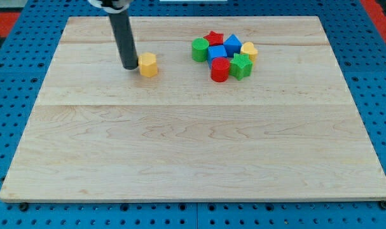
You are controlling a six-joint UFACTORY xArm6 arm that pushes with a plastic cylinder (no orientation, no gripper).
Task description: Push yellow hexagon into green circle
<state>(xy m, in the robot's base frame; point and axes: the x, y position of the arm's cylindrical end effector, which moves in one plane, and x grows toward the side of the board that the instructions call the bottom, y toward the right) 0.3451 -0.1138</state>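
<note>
Alignment governs the coming move: my tip stands on the wooden board just beside the yellow hexagon, on the hexagon's left side in the view, so close that contact or a hairline gap cannot be told apart. The end effector is a plain dark rod with no jaws, so there is nothing to spread or press together; it holds nothing and can only push. The yellow hexagon lies in the upper left-centre of the board, well apart from the other blocks. The green circle sits toward the view's right and slightly toward the view's top from the hexagon, at the left edge of a tight cluster. That cluster also holds a red star, a blue block of pointed outline, a second blue block, a yellow block of rounded shape, a red cylinder and a green block with ridged sides. The line from tip through hexagon runs nearly level to the view's right, so in my judgement a push along it needs a slight bias toward the view's top to meet the green circle rather than the red cylinder. The hexagon has no marked long axis. No brand, label or legible writing appears anywhere.
</note>
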